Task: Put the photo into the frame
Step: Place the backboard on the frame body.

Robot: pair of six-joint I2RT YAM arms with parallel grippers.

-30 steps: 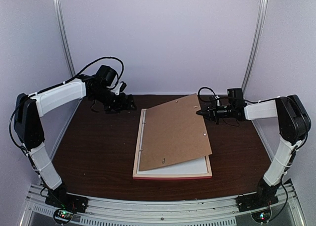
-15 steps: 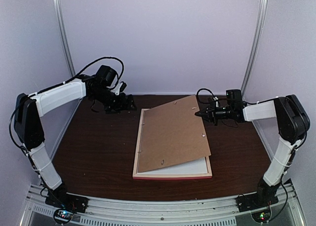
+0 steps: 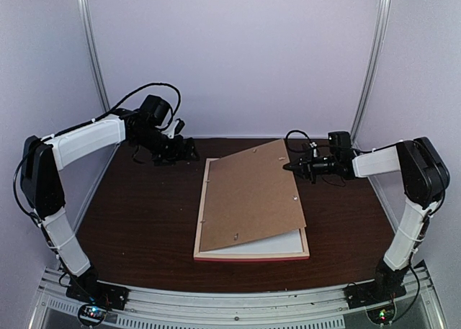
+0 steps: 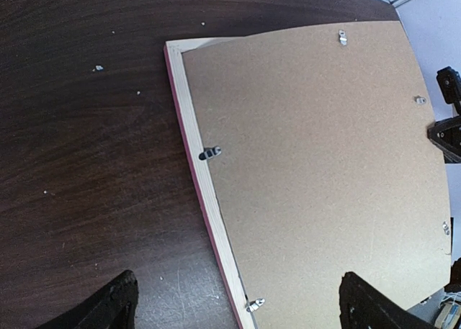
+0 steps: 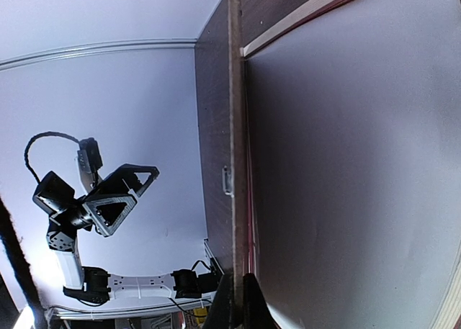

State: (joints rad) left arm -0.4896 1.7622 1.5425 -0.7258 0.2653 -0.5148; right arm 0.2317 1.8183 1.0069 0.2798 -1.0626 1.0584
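Note:
The frame (image 3: 251, 255) lies face down mid-table, pale wood back up, with a pink edge along its near rail. A plain brown backing board (image 3: 252, 192) rests slanted across it, its far right edge lifted. My right gripper (image 3: 289, 166) is shut on that edge; in the right wrist view the board (image 5: 235, 127) runs edge-on into the pinched fingertips (image 5: 248, 304). A white sheet (image 3: 277, 243) shows under the board. The photo is hidden. My left gripper (image 3: 184, 148) hangs open at the back left, over the frame's left rail (image 4: 194, 127) and the board (image 4: 317, 163).
Small metal turn clips (image 4: 209, 153) sit on the board's left edge, and hanger tabs (image 4: 342, 36) sit on the board. Dark brown table (image 3: 137, 214) spreads left of the frame. White walls with metal posts (image 3: 94, 55) close in the back and sides.
My right gripper has crept slightly left with the board's edge, swinging the board's near right corner a little inward. The left arm has not moved.

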